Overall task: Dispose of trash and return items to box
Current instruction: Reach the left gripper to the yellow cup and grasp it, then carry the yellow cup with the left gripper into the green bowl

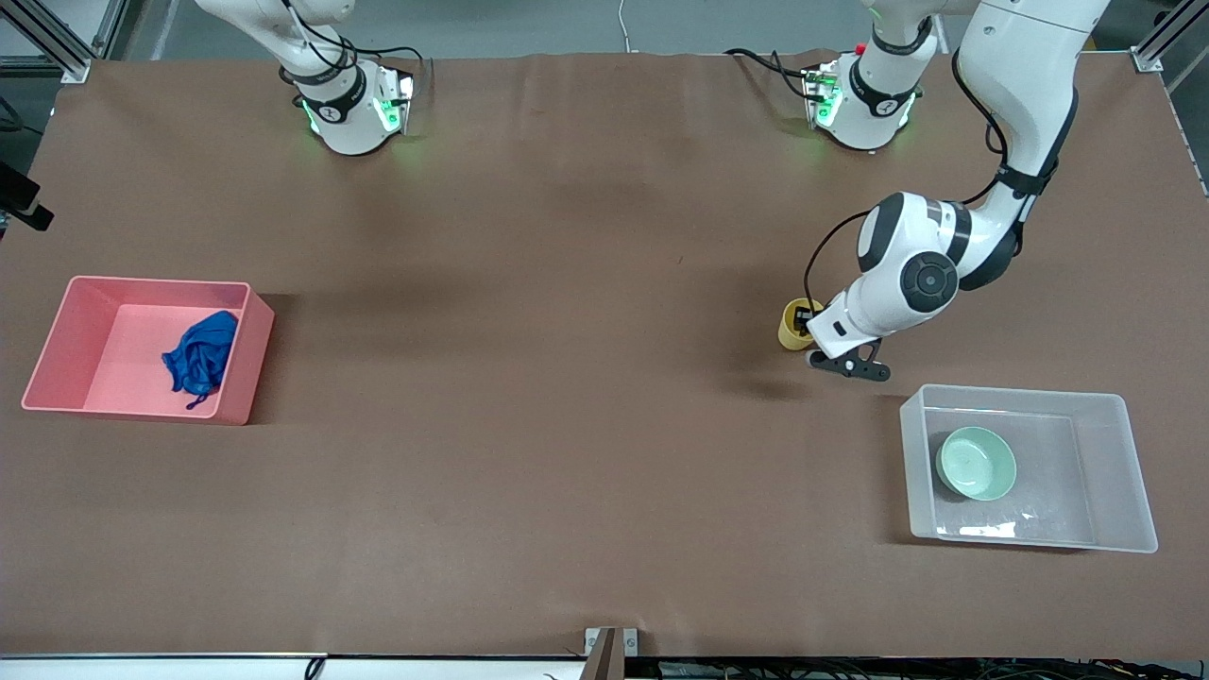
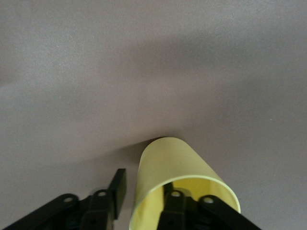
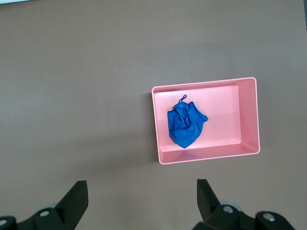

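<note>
on the brown desk (image 1: 567, 378) most of the job looks done: the blue cloth (image 1: 201, 353) lies in the pink bin (image 1: 59, 326) at the right arm's end, and the mint bowl (image 1: 976, 463) sits in the clear box (image 1: 1138, 491) at the left arm's end. only 1 item is left, the yellow cup (image 1: 791, 326), near the box and farther from the front camera, not yet pinched by the left hand (image 2: 140, 201), which is closing with 1 finger inside its wall and 1 outside. the right hand (image 3: 141, 201) waits spread high above the desk, out of the front view's frame, and whether the cup is lifted or resting is hard to make out.
</note>
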`<action>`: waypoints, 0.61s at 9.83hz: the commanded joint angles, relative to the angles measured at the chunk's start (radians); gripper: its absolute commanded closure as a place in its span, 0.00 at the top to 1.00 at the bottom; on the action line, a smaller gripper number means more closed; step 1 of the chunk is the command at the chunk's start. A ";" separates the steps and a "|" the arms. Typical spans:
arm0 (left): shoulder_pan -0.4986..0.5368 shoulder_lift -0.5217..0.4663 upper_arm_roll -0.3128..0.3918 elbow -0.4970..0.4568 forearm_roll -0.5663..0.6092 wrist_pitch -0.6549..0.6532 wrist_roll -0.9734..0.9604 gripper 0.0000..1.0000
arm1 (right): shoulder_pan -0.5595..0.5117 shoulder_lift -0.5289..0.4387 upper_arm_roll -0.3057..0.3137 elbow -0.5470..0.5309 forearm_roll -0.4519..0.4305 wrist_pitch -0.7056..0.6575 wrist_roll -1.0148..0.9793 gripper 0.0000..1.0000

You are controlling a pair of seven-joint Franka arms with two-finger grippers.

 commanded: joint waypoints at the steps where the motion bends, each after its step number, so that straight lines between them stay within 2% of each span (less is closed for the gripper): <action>1: 0.018 -0.045 -0.005 0.007 0.016 0.001 0.017 0.00 | 0.009 0.002 -0.007 0.003 0.010 0.008 0.010 1.00; 2: 0.020 -0.058 -0.002 0.047 0.016 -0.010 0.018 0.00 | 0.007 0.002 -0.007 0.000 0.012 0.009 0.012 1.00; 4: 0.052 -0.060 0.010 0.195 0.016 -0.132 0.021 0.00 | 0.003 0.002 -0.007 -0.002 0.025 0.013 0.012 1.00; 6: 0.070 -0.015 0.085 0.353 0.013 -0.174 0.054 0.01 | 0.004 0.000 -0.008 -0.002 0.038 0.014 0.007 1.00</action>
